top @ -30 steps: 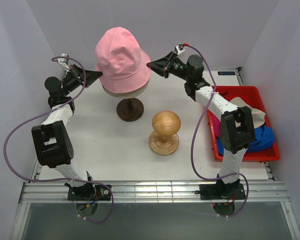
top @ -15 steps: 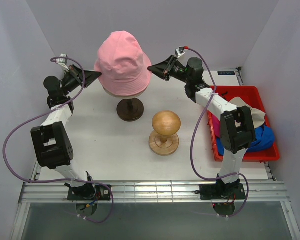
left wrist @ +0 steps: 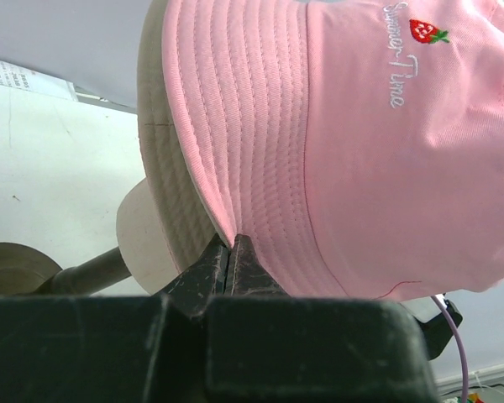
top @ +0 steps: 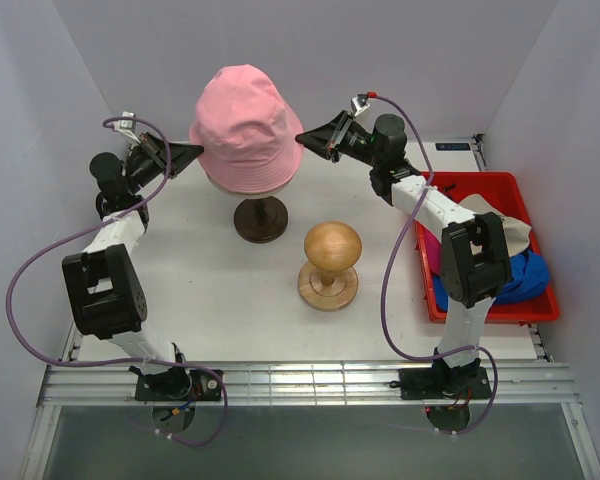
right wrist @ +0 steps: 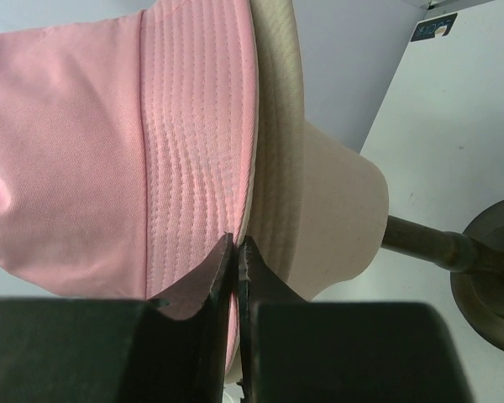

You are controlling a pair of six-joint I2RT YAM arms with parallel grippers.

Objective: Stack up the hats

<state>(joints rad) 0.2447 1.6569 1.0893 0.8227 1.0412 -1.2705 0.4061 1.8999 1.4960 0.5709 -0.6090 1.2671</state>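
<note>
A light pink bucket hat (top: 245,125) sits on a pale head form (left wrist: 143,239) on a dark brown stand (top: 260,220). A beige bucket hat's ribbed brim (right wrist: 277,126) shows beneath the pink brim. My left gripper (top: 200,148) is shut on the pink brim's left edge; its fingertips (left wrist: 229,245) pinch the fabric. My right gripper (top: 300,130) is shut on the brim's right edge, where its fingertips (right wrist: 237,243) meet on the pink fabric. A blue cap (top: 520,275) and a magenta cap (top: 432,258) lie in the red bin (top: 480,183).
A bare wooden egg-shaped head form (top: 332,245) stands on its round base (top: 328,287) in front of the hat stand. A pale fabric piece (top: 505,228) lies in the bin under the right arm. White walls close in at the back and sides.
The pink hat has come down slightly and sits more level over the beige brim. The right jaws have closed fully on the brim. The left gripper has held its pinch.
</note>
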